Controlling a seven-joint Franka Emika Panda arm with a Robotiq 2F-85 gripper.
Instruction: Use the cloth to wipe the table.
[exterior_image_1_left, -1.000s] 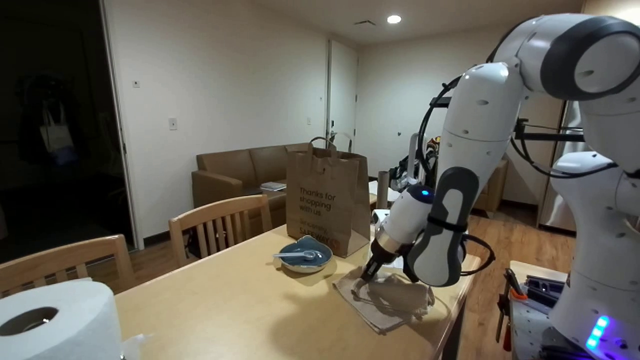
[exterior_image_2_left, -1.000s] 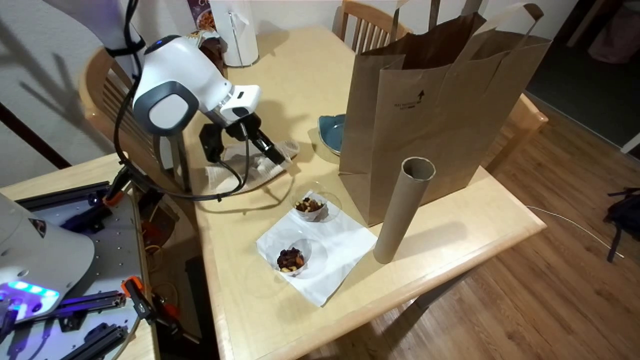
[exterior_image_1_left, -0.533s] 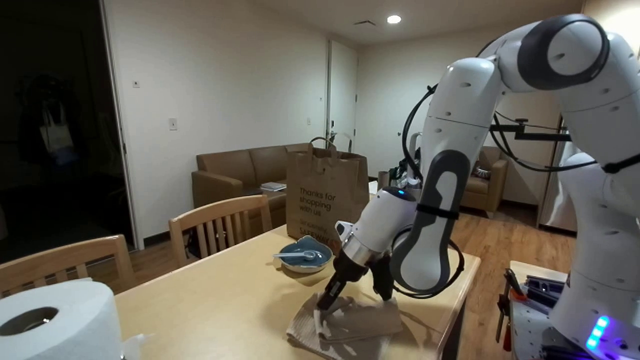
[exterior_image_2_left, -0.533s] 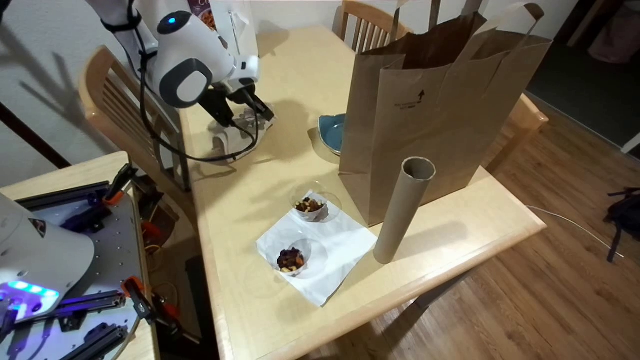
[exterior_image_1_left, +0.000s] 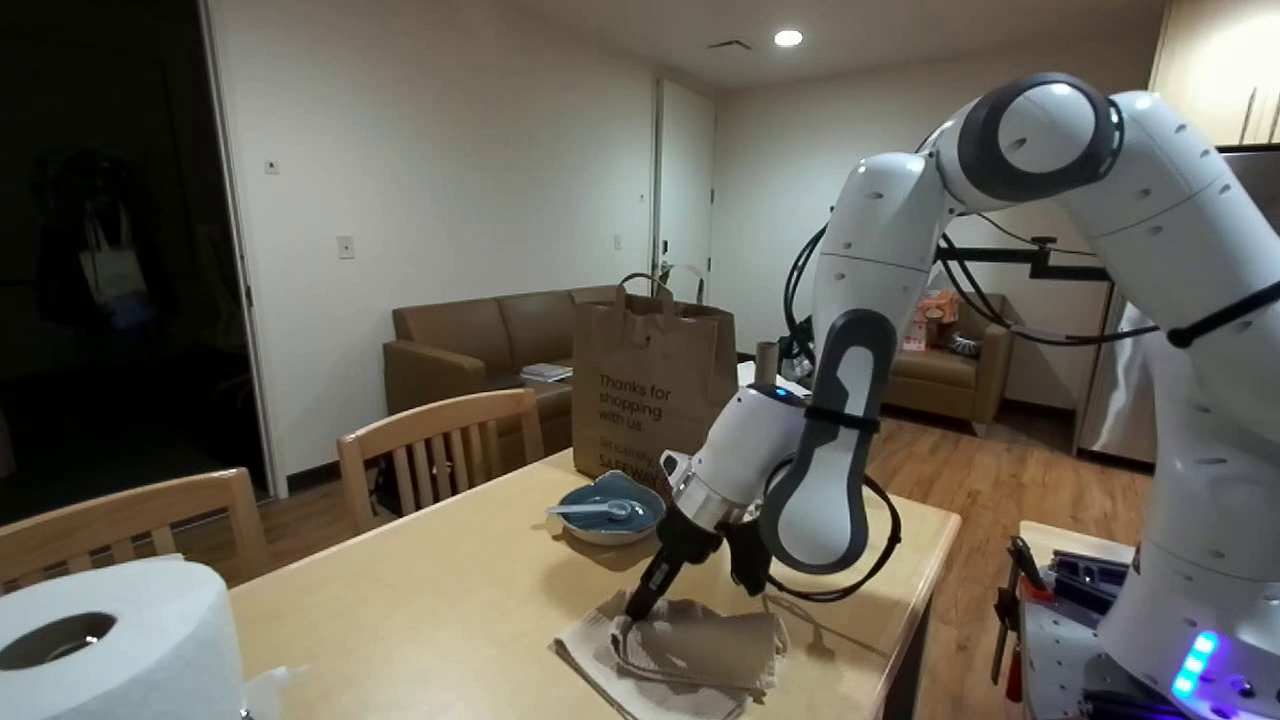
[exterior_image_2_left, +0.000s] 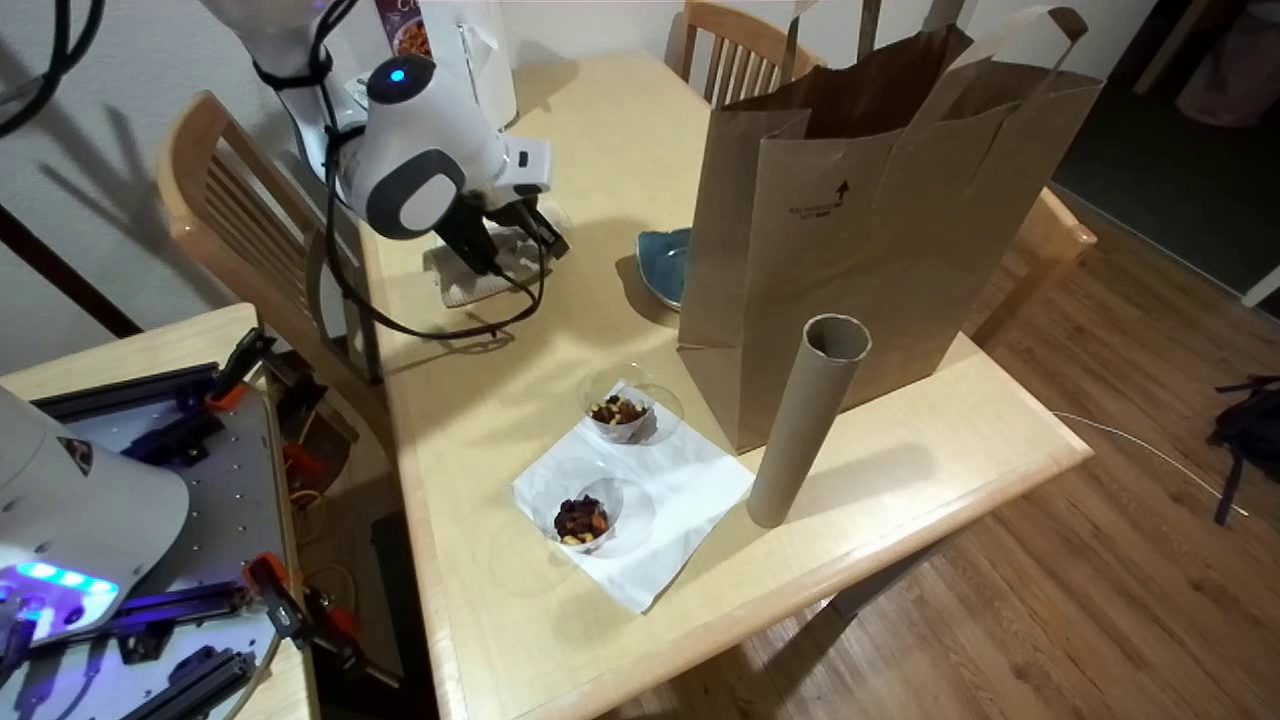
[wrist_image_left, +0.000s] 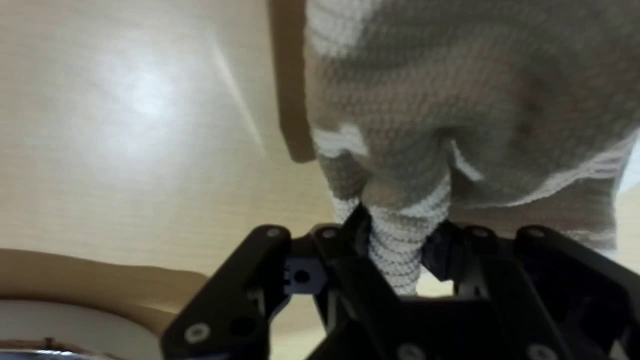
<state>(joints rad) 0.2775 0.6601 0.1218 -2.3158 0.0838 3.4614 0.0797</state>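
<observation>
Across the table, the robot arm and the cloth are occupying a new position: relative to one second ago, both are lying farther from the white paper sheet and nearer the paper-towel roll; relative to half a second ago, they are showing only a slight further shift. Because the cloth is following the arm along the tabletop, the change is probably representing a wiping stroke, with the task being under way rather than finished.

The paper bag is standing upright in an unchanged place. The cloth is resting rumpled on the table, one layer spreading flat and another folding back over it, with a gathered part rising from the rest. The blue bowl is sitting near the cloth, apart from it and unmoved; a stroke veering that way would presumably be risking a knock. At the smallest scale, the gripper is clamping a narrow fold of the cloth between its two fingers, as the wrist view is showing, so the grip is likely serving for further strokes. How firmly the cloth is pressing on the wood is remaining unclear.
</observation>
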